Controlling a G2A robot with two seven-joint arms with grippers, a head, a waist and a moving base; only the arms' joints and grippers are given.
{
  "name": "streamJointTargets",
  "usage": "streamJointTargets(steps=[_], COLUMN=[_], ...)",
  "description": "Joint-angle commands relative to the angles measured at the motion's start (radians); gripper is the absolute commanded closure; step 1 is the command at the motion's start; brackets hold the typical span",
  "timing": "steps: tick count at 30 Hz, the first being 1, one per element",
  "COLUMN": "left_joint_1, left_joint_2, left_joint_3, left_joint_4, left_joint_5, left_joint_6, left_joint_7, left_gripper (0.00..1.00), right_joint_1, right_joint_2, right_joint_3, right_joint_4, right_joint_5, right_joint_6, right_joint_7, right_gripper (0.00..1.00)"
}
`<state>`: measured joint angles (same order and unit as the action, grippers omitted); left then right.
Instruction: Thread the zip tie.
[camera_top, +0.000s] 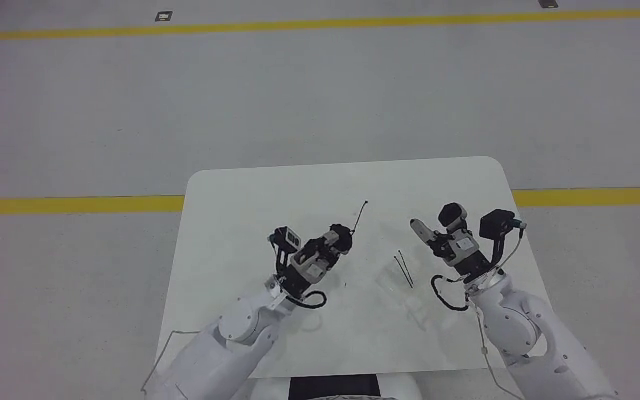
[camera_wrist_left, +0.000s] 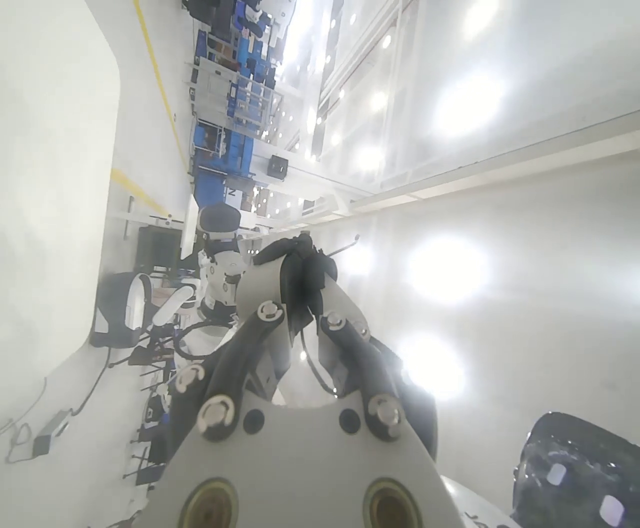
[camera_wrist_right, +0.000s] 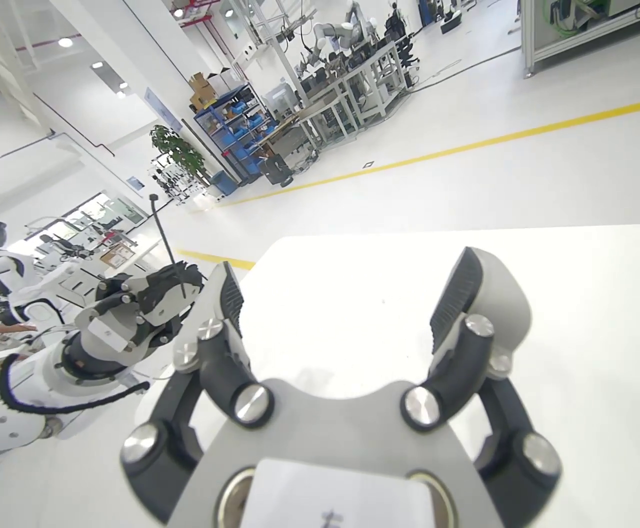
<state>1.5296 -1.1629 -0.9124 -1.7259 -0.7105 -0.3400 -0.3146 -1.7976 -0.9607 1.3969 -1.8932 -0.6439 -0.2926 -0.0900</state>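
Zip tie (camera_top: 358, 214): lower end pinched in left gripper (camera_top: 338, 241); the rest sticks up and away over the table (camera_top: 230, 200), with the small head at the free tip.
Left gripper: clamped on the strap, above mid-table.
Right gripper (camera_wrist_right: 345, 300): jaws spread wide, nothing in them. The tie stands off to one side, outside the jaws, no contact.
Spare ties (camera_top: 402, 268): two thin dark strips flat on the table, nearer the right arm.
Step (my read): right comes in to take the free end.
How: centre the jaws on the strap just below the head and close across its flat. Left arm fixed. Don't nudge the strap sideways; it looks thin and will probably flex away.
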Motion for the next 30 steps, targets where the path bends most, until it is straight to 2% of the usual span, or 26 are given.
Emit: streamJointTargets(steps=[1,4,6,9,13,14,20,23,25,30], left_joint_1=[0.000,0.000,0.003,0.010,0.013,0.012,0.010,0.009,0.008,0.007], left_joint_2=[0.000,0.000,-0.002,-0.005,-0.011,-0.012,-0.023,-0.027,-0.031,-0.032], left_joint_3=[0.000,0.000,0.002,-0.002,-0.004,-0.004,0.013,0.020,0.027,0.025], left_joint_4=[0.000,0.000,-0.011,-0.016,-0.021,-0.020,-0.025,-0.020,-0.019,-0.013], left_joint_5=[-0.001,-0.001,-0.034,-0.099,-0.212,-0.225,-0.341,-0.363,-0.385,-0.379], left_joint_6=[0.000,0.000,0.010,0.021,0.047,0.050,0.073,0.076,0.078,0.073], left_joint_7=[0.001,0.001,0.009,0.012,-0.006,-0.010,-0.055,-0.068,-0.076,-0.067], left_gripper=[1.00,1.00,1.00,1.00,1.00,1.00,1.00,1.00,1.00,1.00], right_joint_1=[0.000,0.000,0.001,-0.019,-0.041,-0.043,-0.008,0.016,0.039,0.039], right_joint_2=[0.000,0.000,-0.001,0.000,0.000,-0.002,-0.014,-0.022,-0.031,-0.031], right_joint_3=[0.000,0.000,0.006,0.010,-0.028,-0.041,-0.121,-0.159,-0.188,-0.188], right_joint_4=[0.000,0.000,-0.004,-0.011,-0.002,0.004,0.039,0.049,0.061,0.061], right_joint_5=[0.000,0.000,-0.072,-0.297,-0.669,-0.717,-0.842,-0.892,-0.925,-0.925], right_joint_6=[0.000,0.000,-0.012,0.010,0.085,0.101,0.107,0.139,0.189,0.189], right_joint_7=[0.000,0.000,-0.037,-0.129,-0.260,-0.286,-0.419,-0.459,-0.512,-0.512], right_gripper=[0.00,0.00,0.00,0.00,0.00,0.00,0.00,0.00,0.00,0.00])
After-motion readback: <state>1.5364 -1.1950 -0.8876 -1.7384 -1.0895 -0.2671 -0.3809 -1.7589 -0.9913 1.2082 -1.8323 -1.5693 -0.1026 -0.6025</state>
